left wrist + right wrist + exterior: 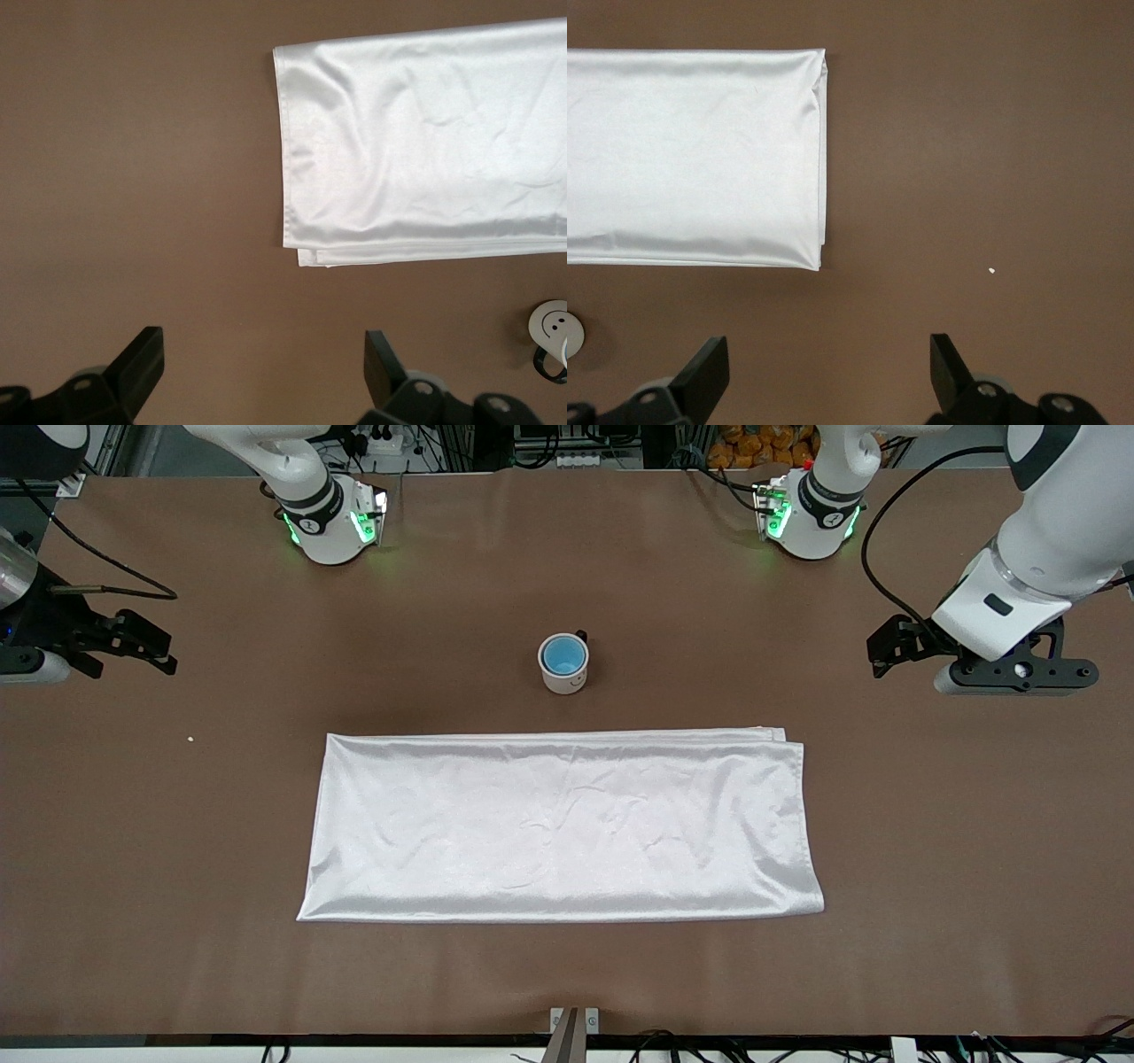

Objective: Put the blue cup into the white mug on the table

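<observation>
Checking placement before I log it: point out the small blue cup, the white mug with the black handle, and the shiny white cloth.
blue cup (562, 655), front view, its bright blue inside.
white mug (566, 682), front view, its outer side wall.
white cloth (567, 828), front view, its middle.

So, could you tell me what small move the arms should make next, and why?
Probably none beyond waiting: the blue cup already sits inside the white mug, upright on the table, farther from the front camera than the white cloth. The left hand and right hand are both open, holding nothing, over bare table at their own ends, so the placing looks done.
</observation>
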Controlling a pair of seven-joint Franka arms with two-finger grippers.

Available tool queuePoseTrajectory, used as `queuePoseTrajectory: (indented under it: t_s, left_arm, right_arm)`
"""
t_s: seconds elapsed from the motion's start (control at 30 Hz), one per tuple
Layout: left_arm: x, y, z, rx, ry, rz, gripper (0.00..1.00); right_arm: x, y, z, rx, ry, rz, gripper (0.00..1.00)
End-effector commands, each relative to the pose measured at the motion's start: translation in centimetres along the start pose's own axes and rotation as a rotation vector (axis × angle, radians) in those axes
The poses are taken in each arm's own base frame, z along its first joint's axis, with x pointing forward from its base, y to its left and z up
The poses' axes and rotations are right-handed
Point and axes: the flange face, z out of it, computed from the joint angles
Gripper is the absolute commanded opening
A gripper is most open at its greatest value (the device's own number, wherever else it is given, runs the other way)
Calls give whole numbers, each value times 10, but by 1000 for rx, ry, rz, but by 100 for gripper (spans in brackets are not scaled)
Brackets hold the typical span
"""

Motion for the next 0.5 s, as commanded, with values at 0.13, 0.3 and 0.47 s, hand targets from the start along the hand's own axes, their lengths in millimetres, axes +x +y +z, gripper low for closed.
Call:
queuePoseTrajectory:
  t_s: [0.13,0.3,0.47]
  left_arm:
    - [2,4,-5,-44,4,30,100]
    - [2,4,-5,-50,3,28,100]
    - [2,4,-5,-50,3,28,100]
  right_arm:
    - [-1,-2,-16,1,20,-11,100]
    - [-1,-3,-33,6,30,-16,100]
    - [-5,-5,-54,9,4,-20,100]
